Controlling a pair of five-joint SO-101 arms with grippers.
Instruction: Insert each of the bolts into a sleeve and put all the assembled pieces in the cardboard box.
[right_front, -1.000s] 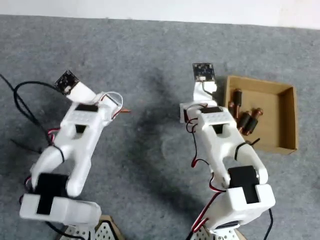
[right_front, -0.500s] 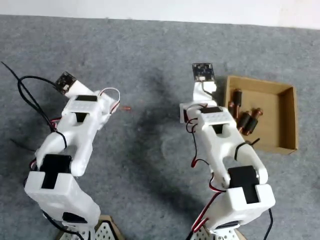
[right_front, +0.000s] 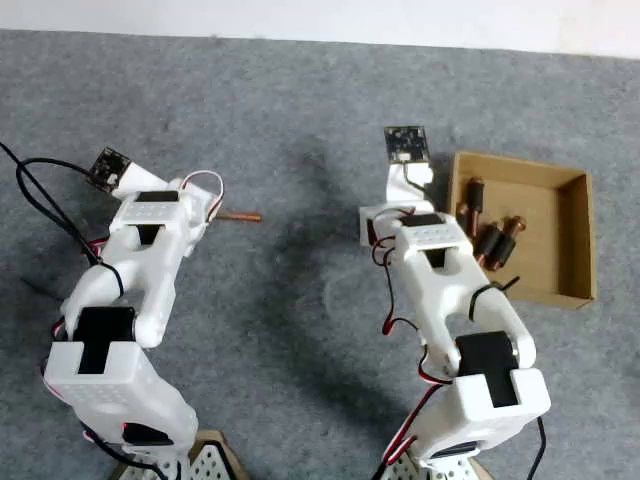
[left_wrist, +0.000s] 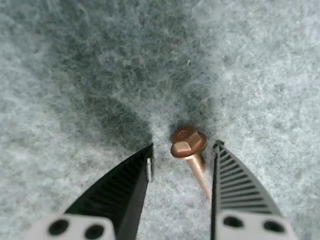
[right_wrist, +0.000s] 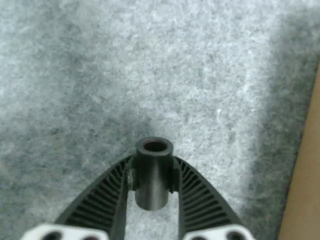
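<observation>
Right gripper around sleeve, bore outward

arms: white shells | black servos | red-black cables | ribbed black jaws

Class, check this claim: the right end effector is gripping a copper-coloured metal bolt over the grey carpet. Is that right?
Not quite. The right end effector is gripping a black cylindrical sleeve, not a bolt, over the grey carpet. The right wrist view shows this.

No legible text, labels, numbers or signs on any surface.
</observation>
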